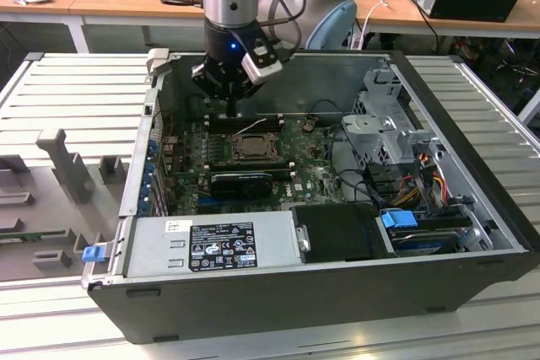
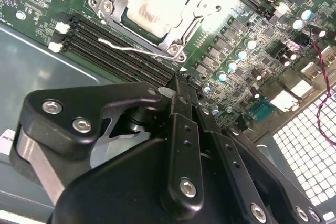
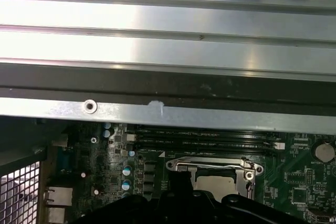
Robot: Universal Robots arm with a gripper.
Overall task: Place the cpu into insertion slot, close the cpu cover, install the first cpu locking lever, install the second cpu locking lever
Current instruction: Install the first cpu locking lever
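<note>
Wooden desks with cables and another computer stand behind a grey ribbed table (image 1: 489, 99), and on this table lies an open computer case (image 1: 337, 284) with the green board (image 1: 308, 176) facing up. The gripper (image 1: 231, 109) hangs inside the case close to the far wall, just above the long black memory slots (image 2: 113, 45) and a little beyond the socket. Its two black fingers (image 2: 181, 103) look pressed together, with nothing between them. The cpu (image 2: 155, 6) already sits in the insertion slot (image 2: 113, 22); its pale top is visible in the middle of the socket in the second wrist view, and in the first wrist view too. The cpu cover (image 2: 191, 17) seems to lie down flat around the chip, so I judge the first two steps as done. One thin wire lever (image 2: 123, 47) stands raised, slanting from the socket's corner out over the memory slots, and is not hooked; the second lever I cannot make out well. So the levers are probably the work that is left. Room for moving is limited: the case wall (image 3: 173, 111) is near behind the gripper, the memory slots are directly under the fingertips, and a metal drive cage (image 1: 384, 137) with cables stands at the exterior view's right, well apart from the socket.
</note>
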